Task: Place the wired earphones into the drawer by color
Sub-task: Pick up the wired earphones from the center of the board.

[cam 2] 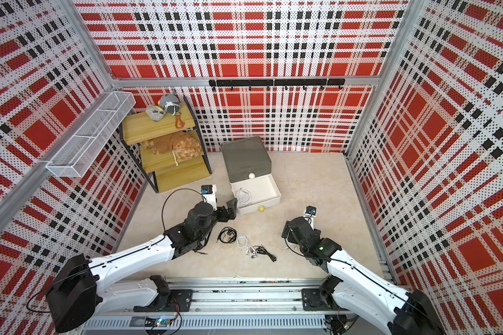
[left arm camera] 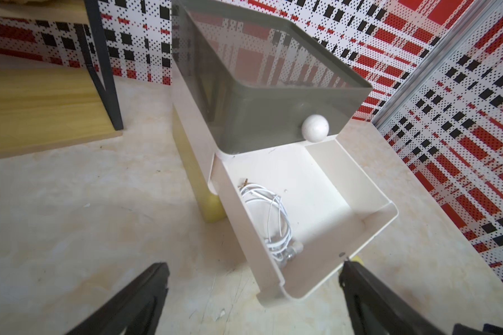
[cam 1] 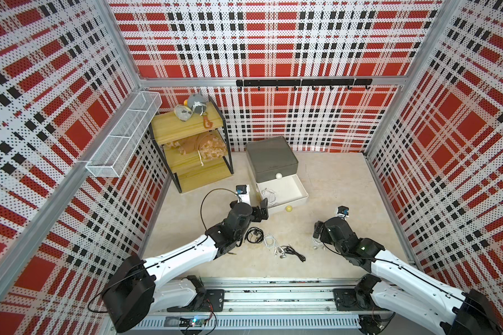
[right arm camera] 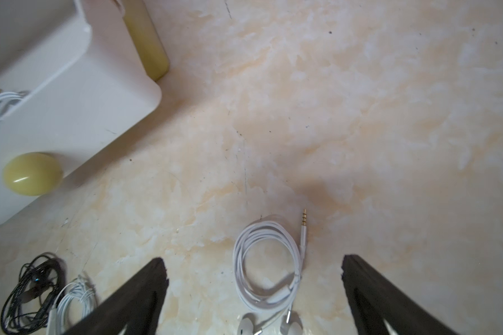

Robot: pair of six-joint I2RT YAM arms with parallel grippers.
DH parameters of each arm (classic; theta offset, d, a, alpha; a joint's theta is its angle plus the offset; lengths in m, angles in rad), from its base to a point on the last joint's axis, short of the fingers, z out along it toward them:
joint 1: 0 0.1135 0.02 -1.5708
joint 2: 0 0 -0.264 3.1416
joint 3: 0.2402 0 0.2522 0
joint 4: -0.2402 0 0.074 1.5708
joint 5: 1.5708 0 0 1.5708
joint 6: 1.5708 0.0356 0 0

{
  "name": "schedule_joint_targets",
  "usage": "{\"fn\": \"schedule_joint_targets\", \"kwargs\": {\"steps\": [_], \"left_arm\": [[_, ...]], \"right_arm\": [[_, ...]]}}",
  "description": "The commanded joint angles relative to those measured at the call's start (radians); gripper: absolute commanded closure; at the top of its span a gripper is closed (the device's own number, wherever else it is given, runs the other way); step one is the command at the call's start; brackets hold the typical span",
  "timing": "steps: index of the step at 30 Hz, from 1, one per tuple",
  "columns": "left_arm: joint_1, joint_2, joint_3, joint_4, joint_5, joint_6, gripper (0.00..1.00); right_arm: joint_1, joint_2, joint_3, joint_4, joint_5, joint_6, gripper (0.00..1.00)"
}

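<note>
The white drawer (cam 1: pixel 298 188) stands pulled out from under a grey box (cam 1: pixel 272 158). One white coil of wired earphones (left arm camera: pixel 269 220) lies in its left corner. My left gripper (left arm camera: pixel 254 265) is open and empty, near the drawer's front left corner (cam 1: pixel 262 210). My right gripper (right arm camera: pixel 253 259) is open just above another white coil (right arm camera: pixel 266 261) on the table, with the plug pointing away; in a top view the gripper (cam 1: pixel 317 232) hides most of that coil. Between the arms lie a black bundle (cam 1: pixel 254 235), a white one (cam 1: pixel 270 240) and another black one (cam 1: pixel 295 252).
A yellow knob (right arm camera: pixel 32 173) sticks out of the drawer front and a white knob (cam 1: pixel 278 175) out of the grey box. A wooden shelf (cam 1: pixel 192 145) stands at the back left, with a wire basket (cam 1: pixel 122 136) on the left wall. A black hook rail (cam 1: pixel 302 82) runs along the back wall.
</note>
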Motion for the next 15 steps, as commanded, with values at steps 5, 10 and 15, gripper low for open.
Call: {"fn": "schedule_joint_targets", "kwargs": {"steps": [5,10,15], "left_arm": [[-0.002,-0.068,-0.071,0.003,-0.001,-0.074,0.01],[-0.002,-0.079,-0.080,-0.003,-0.010,-0.083,0.01],[-0.003,-0.079,-0.079,0.006,-0.011,-0.084,0.01]], "right_arm": [[-0.011,0.057,0.016,-0.066,0.017,0.167,0.00],[-0.010,0.056,-0.027,-0.044,0.007,0.244,0.06],[-0.012,0.043,-0.067,-0.031,0.014,0.273,0.18]]}}
